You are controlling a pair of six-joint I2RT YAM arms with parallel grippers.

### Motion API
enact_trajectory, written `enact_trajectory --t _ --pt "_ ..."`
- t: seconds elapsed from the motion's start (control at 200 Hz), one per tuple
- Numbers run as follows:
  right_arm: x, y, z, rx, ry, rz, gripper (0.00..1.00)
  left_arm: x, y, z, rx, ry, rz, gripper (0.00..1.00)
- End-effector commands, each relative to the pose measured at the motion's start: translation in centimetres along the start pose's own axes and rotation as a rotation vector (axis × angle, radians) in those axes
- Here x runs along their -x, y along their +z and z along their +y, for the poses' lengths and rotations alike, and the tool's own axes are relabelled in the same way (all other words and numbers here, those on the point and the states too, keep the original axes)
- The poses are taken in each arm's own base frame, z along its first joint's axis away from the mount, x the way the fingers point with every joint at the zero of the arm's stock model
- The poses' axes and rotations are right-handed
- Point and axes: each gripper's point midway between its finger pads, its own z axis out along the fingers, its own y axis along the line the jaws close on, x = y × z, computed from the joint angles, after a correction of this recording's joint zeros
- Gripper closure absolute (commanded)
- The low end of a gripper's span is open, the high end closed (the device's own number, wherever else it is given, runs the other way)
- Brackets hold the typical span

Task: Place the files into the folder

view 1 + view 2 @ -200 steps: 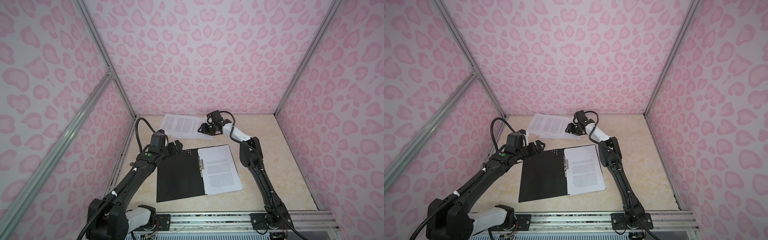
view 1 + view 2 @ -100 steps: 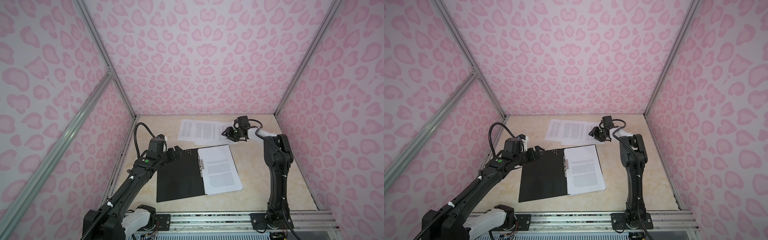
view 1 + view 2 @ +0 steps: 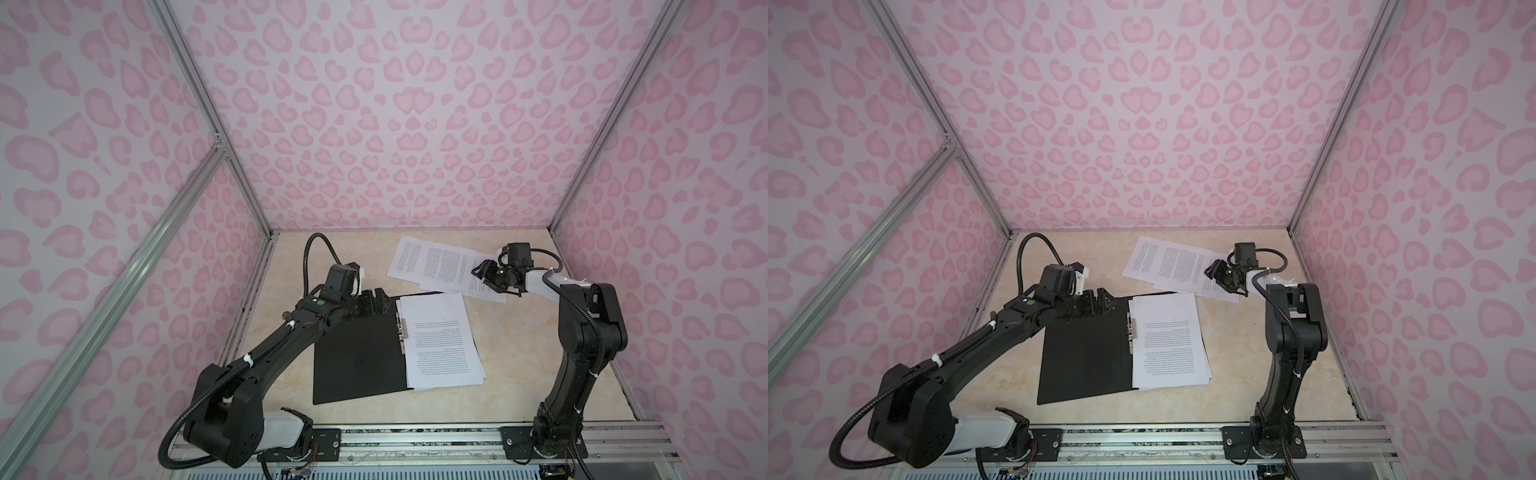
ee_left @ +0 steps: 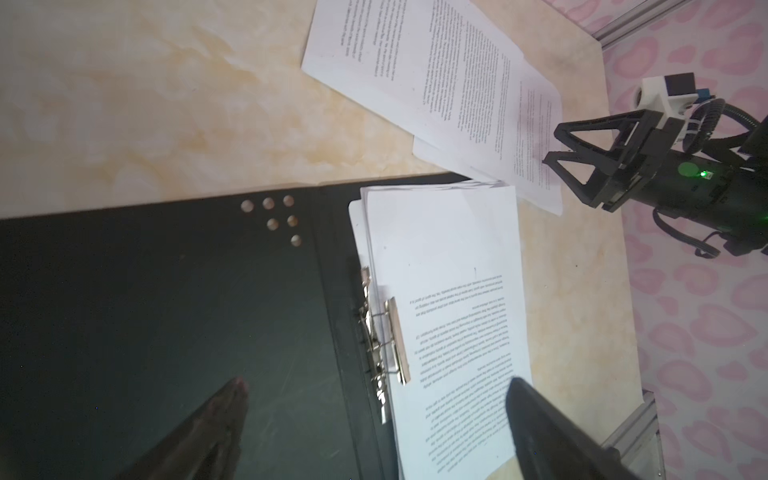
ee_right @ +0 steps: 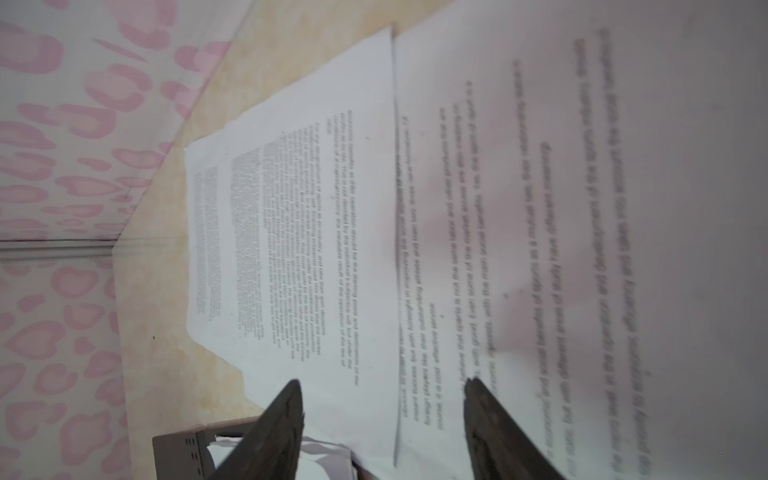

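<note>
Right hand [image 3: 481, 277]: half-open, empty, hovering over loose files [image 3: 436, 262] beyond the folder [image 3: 357, 357].
Left hand [image 3: 376, 301]: gaping wide above the open folder.
Best move, likely: pinching one sheet's edge, sliding it flat.

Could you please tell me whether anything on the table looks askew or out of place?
Yes. The loose sheets at the back of the table lie fanned out and crooked, overlapping one another instead of stacked. The pile in the open folder is slightly splayed too, its edges not squared.
</note>
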Motion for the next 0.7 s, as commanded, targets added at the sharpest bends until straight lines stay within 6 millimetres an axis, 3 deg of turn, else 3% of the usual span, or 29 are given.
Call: enact_trajectory --t 0.0,0.215,0.235,0.355,0.455,0.495,0.695 --pt "1.8 0.6 1.3 0.043 -0.054 -0.034 0.33 3.4 2.2 -2.1 -0.061 -0.006 -0.048 0.02" --pt "5.8 3.6 1.0 0.089 -0.066 -0.076 0.31 8.7 8.4 -4.0 -0.12 -0.03 -0.094 0.03" --pt "7.1 3.5 2.0 0.113 -0.083 -0.099 0.31 9.1 9.0 -4.2 -0.125 -0.032 -0.097 0.03" --pt "9.0 4.7 2.7 0.159 -0.099 -0.135 0.31 11.9 11.8 -5.0 -0.159 -0.032 -0.137 0.03" --pt "10.6 5.3 3.2 0.18 -0.09 -0.166 0.32 13.1 14.5 -5.1 -0.174 -0.054 -0.124 0.03" --pt "10.6 6.5 2.3 0.171 -0.072 -0.156 0.32 13.2 15.7 -4.9 -0.174 -0.066 -0.114 0.03" --pt "11.6 9.5 1.6 0.176 -0.04 -0.134 0.33 13.6 19.4 -4.2 -0.184 -0.101 -0.082 0.03"
